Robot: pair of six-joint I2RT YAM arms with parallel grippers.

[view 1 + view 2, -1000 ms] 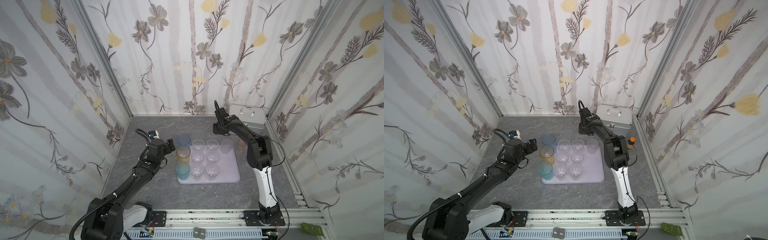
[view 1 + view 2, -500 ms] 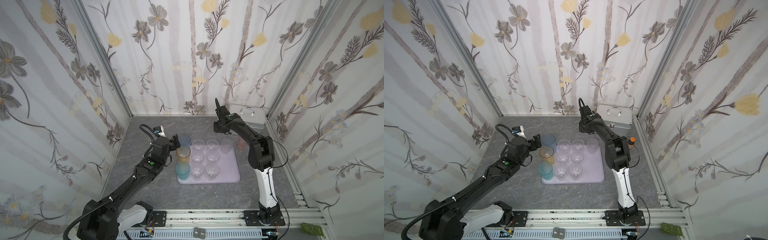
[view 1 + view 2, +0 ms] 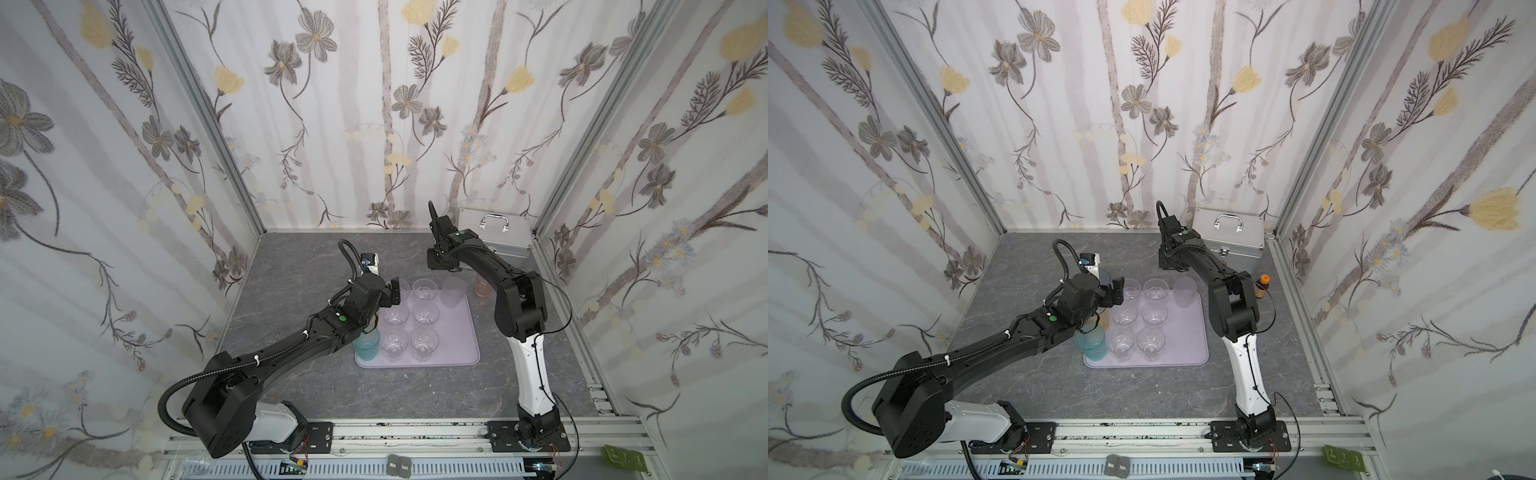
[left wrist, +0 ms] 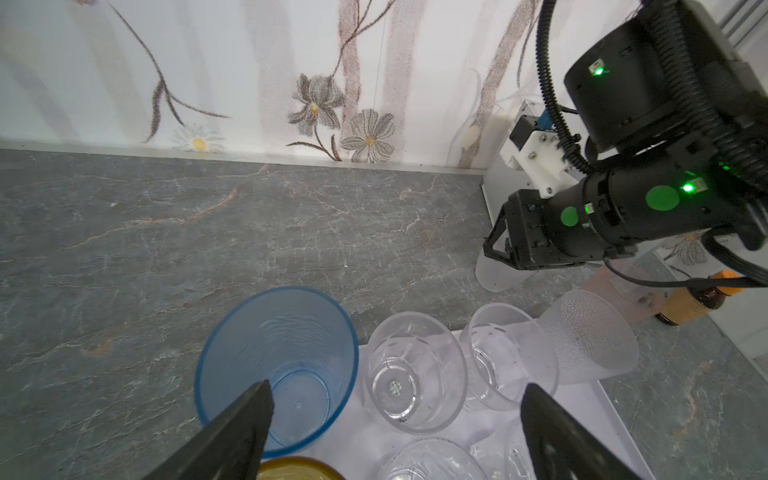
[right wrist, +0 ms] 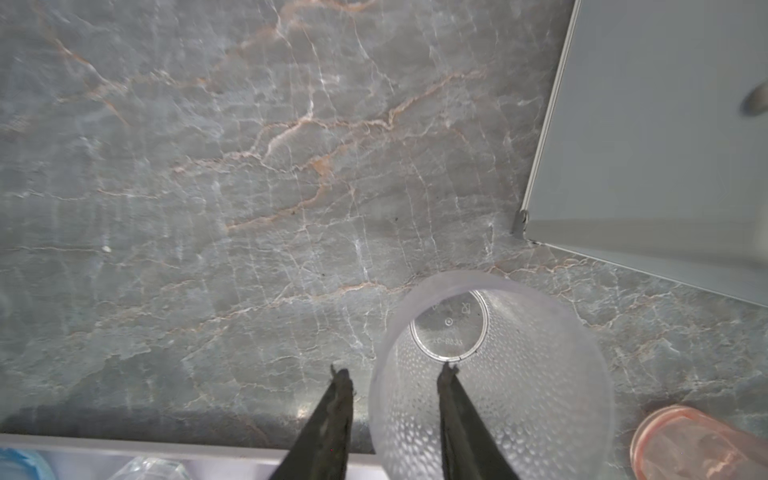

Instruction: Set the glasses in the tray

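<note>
10 of the glasses (image 3: 424, 340) appear to stand upright in the lilac tray (image 3: 457, 347) (6 clear, plus blue, amber, teal and frosted), while 2 sit just beyond its far edge: a frosted tumbler (image 5: 540, 395) and, near it, a pink tumbler (image 3: 481, 286). The right arm's fingers (image 5: 338, 399) straddle the frosted tumbler's wall, 1 inside and 1 outside, parted and not visibly pinching, as the left arm's fingers (image 4: 245, 415) hang spread wide and empty over the tray's far row. All rests on a grey marbled table (image 3: 316, 257), a silver case (image 3: 494, 232) in its far corner, between walls of flowered paper (image 3: 374, 104).
</note>
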